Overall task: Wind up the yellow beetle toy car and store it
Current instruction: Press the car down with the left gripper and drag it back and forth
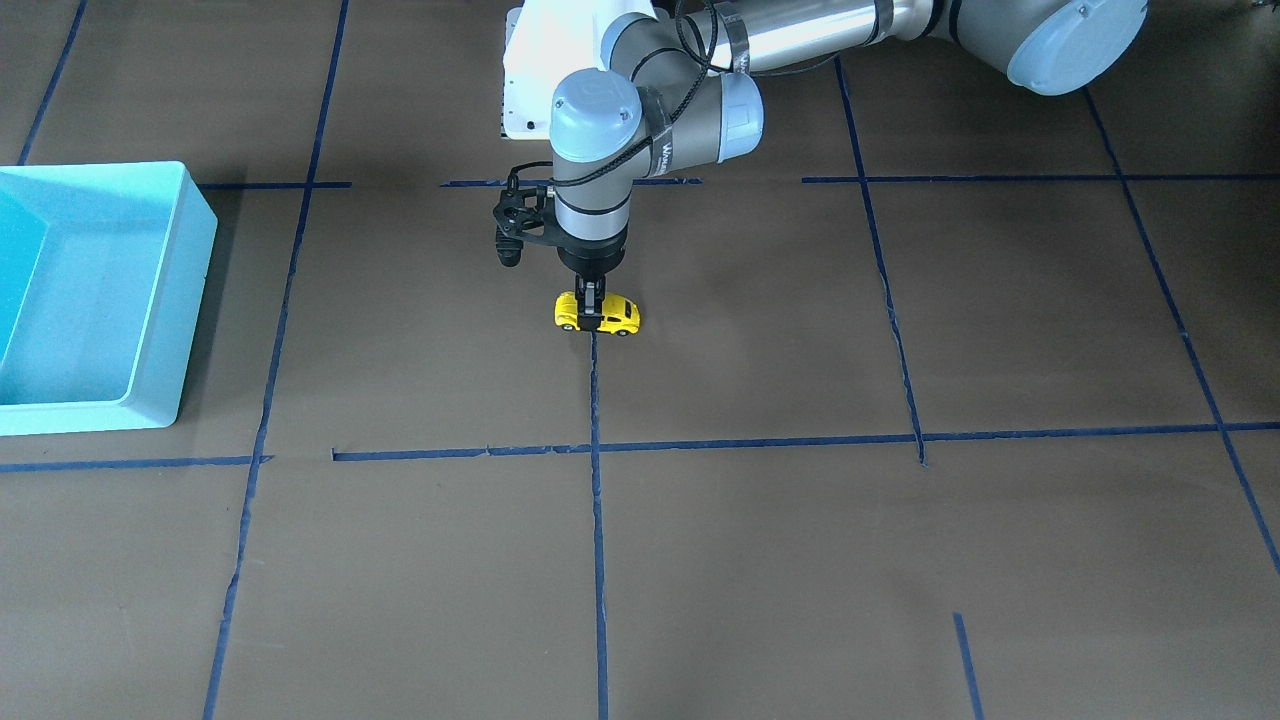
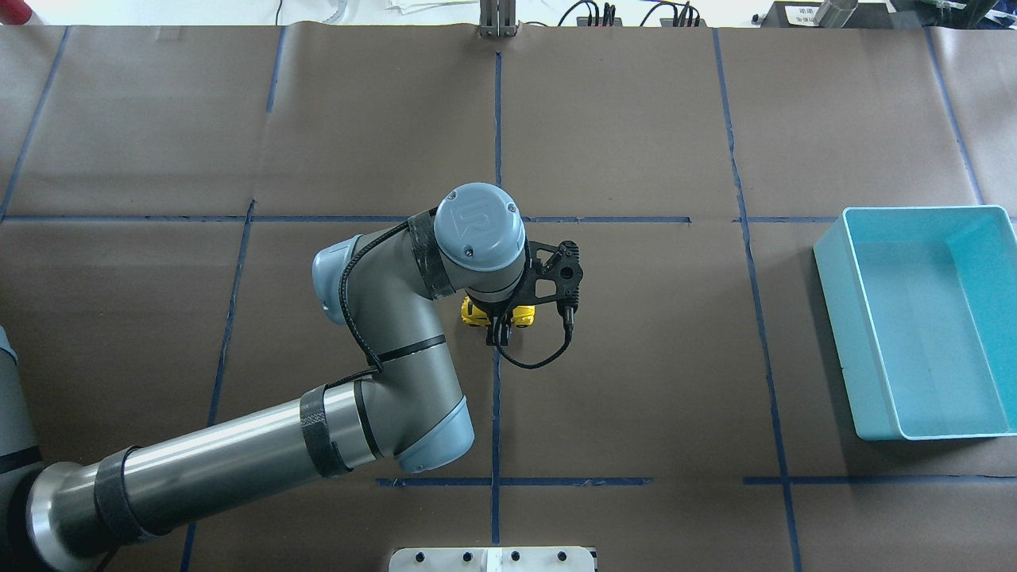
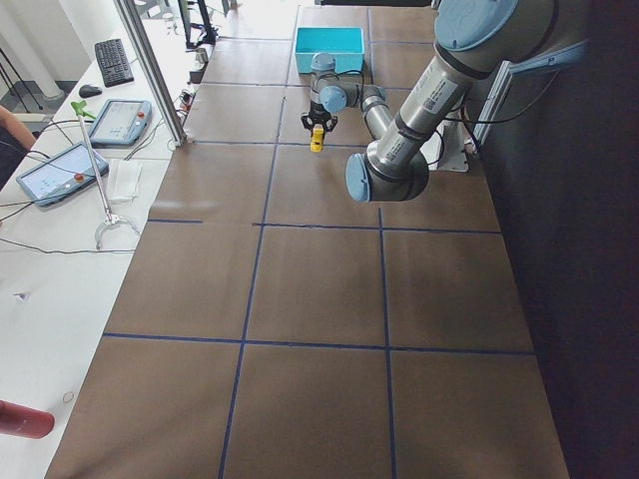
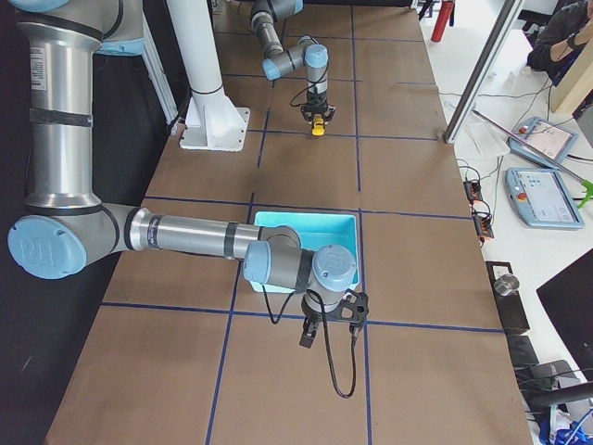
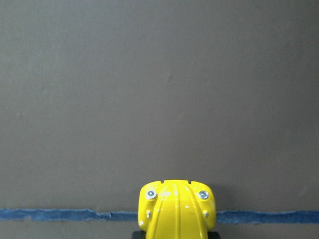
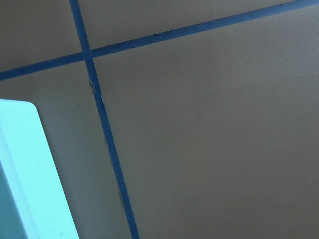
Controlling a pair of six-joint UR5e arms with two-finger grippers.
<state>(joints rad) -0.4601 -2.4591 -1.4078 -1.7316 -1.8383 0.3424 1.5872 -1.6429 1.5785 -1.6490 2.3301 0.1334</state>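
The left arm reaches from the robot's side to the table [image 1: 800,560] centre, with its wrist pointing straight down. The left claw [image 1: 593,314] is pressed together on the yellow toy car [image 1: 622,314], pinching it across the middle of its body. The car is upright, with its wheels at table level, part way along a blue tape line [image 1: 597,400]. In the left wrist view one rounded end of the car fills the bottom edge, over a crossing strip of tape. The right arm is extended low beside the turquoise bin [image 2: 850,318], with the right claw [image 4: 310,334] pointing down near a bin wall. Whether this claw is spread or pressed together cannot be told. The bin is open-topped, and the car is outside it and well apart from it.
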